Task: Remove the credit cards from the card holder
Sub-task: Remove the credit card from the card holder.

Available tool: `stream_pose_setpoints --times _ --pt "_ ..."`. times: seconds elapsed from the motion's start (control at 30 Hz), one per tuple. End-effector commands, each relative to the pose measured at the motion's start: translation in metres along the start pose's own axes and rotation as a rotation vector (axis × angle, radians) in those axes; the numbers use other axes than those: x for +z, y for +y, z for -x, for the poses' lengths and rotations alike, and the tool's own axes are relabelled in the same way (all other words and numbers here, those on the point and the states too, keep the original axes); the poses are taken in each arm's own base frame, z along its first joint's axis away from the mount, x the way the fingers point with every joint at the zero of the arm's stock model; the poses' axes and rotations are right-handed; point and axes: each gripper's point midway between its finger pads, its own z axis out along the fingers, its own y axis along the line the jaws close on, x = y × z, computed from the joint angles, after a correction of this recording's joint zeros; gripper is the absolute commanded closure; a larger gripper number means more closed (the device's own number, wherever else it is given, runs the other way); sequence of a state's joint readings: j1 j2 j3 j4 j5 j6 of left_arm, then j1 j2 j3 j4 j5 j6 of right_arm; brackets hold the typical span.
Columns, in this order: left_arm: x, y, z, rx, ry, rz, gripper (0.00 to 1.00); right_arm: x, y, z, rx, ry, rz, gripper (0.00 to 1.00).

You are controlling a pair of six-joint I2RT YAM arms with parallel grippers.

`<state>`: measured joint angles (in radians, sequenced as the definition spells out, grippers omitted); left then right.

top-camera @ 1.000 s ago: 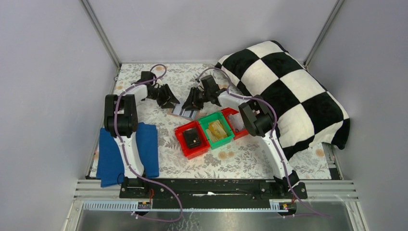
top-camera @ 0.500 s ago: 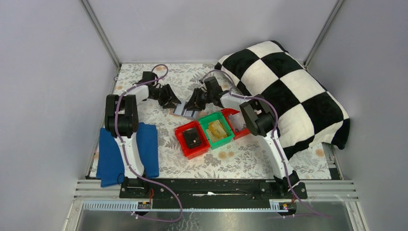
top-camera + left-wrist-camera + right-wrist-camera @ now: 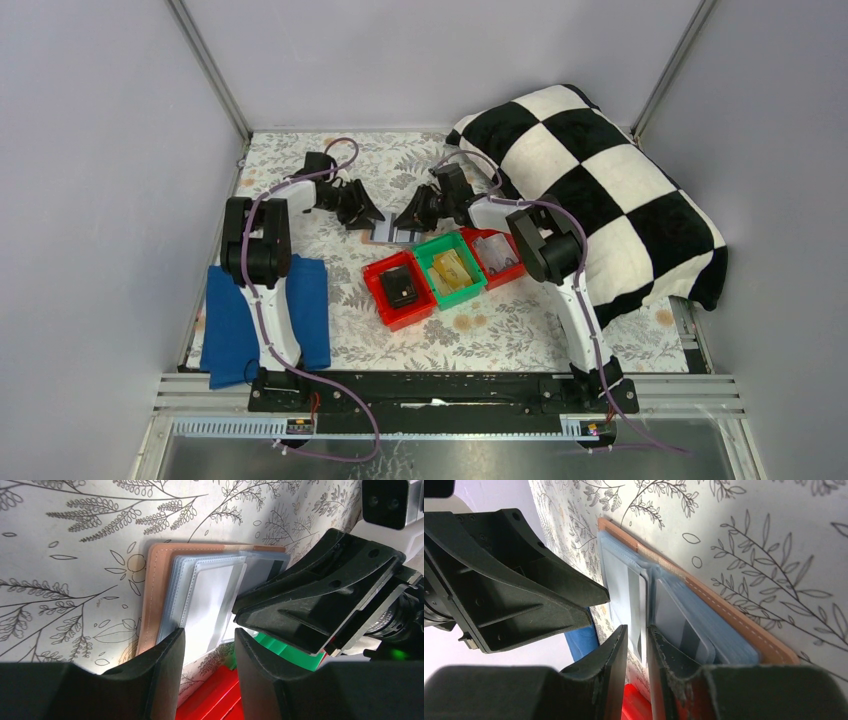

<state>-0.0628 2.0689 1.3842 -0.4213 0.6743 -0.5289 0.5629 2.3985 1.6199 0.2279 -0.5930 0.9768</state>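
The salmon-pink card holder (image 3: 392, 234) lies open and flat on the floral table, its clear sleeves up. Pale grey-blue and white credit cards (image 3: 216, 592) sit in the sleeves, framed by the pink edge (image 3: 156, 580). My left gripper (image 3: 209, 636) is open, its fingertips over the holder's near edge, one on each side of the white card. My right gripper (image 3: 637, 630) faces it from the other side. Its jaws stand a narrow gap apart, with the edge of a card (image 3: 634, 592) showing in that gap. The holder's stitched edge (image 3: 724, 605) runs beside it.
Just in front of the holder stand a red bin (image 3: 385, 305) holding a black item, a green bin (image 3: 468, 282) and another red bin (image 3: 512, 270). A black-and-white checkered cushion (image 3: 600, 190) fills the right side. A blue cloth (image 3: 228, 325) lies by the left arm's base.
Both grippers have shifted slightly right over the holder. The right gripper's jaws have narrowed around the card edge; the left jaws have kept their width.
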Motion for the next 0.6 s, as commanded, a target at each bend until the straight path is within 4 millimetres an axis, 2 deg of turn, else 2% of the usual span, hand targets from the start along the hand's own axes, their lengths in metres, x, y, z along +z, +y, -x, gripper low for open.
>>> stream_pose_setpoints --times 0.0,0.27,0.57 --pt "-0.004 0.002 -0.010 0.012 0.006 0.033 0.54 -0.021 0.015 0.017 -0.047 -0.086 -0.017 0.72" --pt "-0.015 -0.018 0.000 0.058 -0.039 0.014 0.53 -0.025 0.019 0.021 -0.074 -0.091 -0.019 0.71" --pt "-0.006 -0.014 -0.001 0.053 -0.009 0.017 0.53 -0.018 0.013 0.018 -0.076 -0.056 -0.026 0.71"
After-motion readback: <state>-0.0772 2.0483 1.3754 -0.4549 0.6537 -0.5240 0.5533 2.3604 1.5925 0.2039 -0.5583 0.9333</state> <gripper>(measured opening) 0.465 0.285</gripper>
